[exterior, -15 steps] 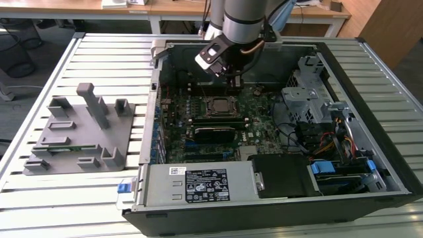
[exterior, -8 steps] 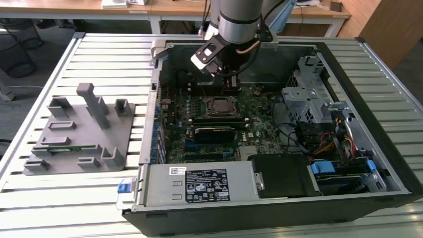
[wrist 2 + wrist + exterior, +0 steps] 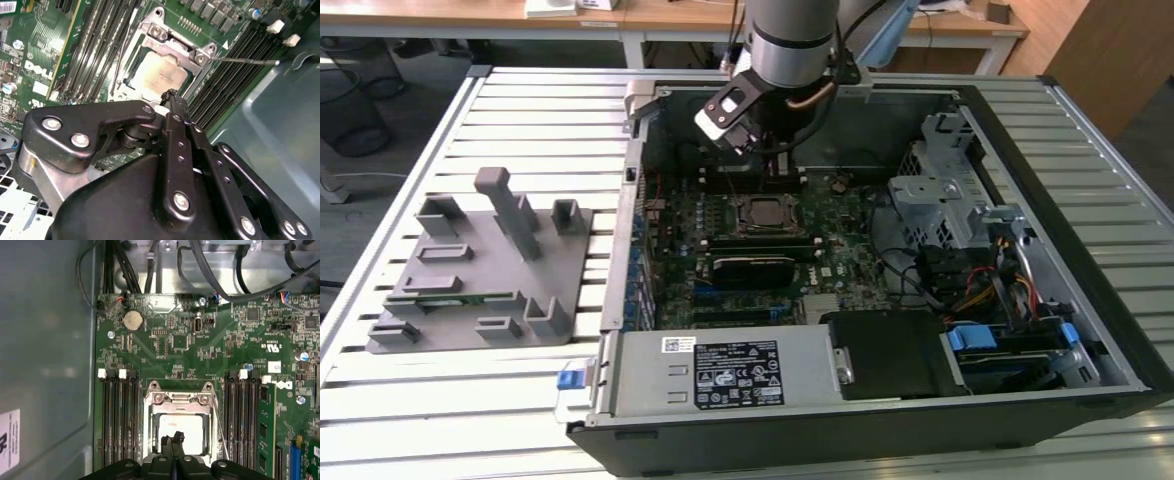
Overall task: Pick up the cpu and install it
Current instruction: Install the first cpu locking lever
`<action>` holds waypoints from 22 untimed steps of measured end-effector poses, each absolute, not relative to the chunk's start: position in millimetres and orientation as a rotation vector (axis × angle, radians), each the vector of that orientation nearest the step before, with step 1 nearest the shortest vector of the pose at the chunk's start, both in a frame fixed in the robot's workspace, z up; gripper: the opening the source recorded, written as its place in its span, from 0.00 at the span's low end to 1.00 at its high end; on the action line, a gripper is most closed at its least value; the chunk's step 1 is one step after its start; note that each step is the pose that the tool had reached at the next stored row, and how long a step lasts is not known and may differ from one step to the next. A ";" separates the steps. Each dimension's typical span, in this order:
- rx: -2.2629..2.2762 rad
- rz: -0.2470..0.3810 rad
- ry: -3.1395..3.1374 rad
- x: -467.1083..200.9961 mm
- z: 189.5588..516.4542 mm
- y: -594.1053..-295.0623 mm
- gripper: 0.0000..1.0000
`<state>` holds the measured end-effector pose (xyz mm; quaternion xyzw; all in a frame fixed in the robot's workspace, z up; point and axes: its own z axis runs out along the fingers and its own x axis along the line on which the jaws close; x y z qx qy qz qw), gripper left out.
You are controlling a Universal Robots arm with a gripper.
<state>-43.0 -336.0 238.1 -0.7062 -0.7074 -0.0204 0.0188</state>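
The flat square silver cpu (image 3: 190,426) lies in the metal-framed socket (image 3: 177,397) of the green motherboard (image 3: 170,340) — placing looks done — with the black claw (image 3: 172,439) just above it, 2 fingers (image 3: 176,112) closed on nothing, needing only a straight lift clear.

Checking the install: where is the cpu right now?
In both wrist views the cpu sits in the motherboard socket, between the two banks of memory slots, close under the pincer.

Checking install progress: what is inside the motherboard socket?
The cpu lies inside the socket frame, silver lid up. The tool, shut, covers part of its lid; the contacts beneath it are hidden.
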 end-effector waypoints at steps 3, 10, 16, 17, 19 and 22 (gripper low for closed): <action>-2.192 -0.063 -2.196 -48.0 238.0 -336.0 0.11; -2.193 -0.063 -2.196 -56.0 233.2 -336.0 0.11; -2.193 -0.064 -2.197 -62.2 225.8 -336.0 0.11; -2.193 -0.064 -2.197 -62.5 224.3 -336.0 0.11; -2.193 -0.064 -2.197 -63.1 221.7 -336.4 0.11; -2.193 -0.064 -2.197 -63.9 218.5 -337.3 0.11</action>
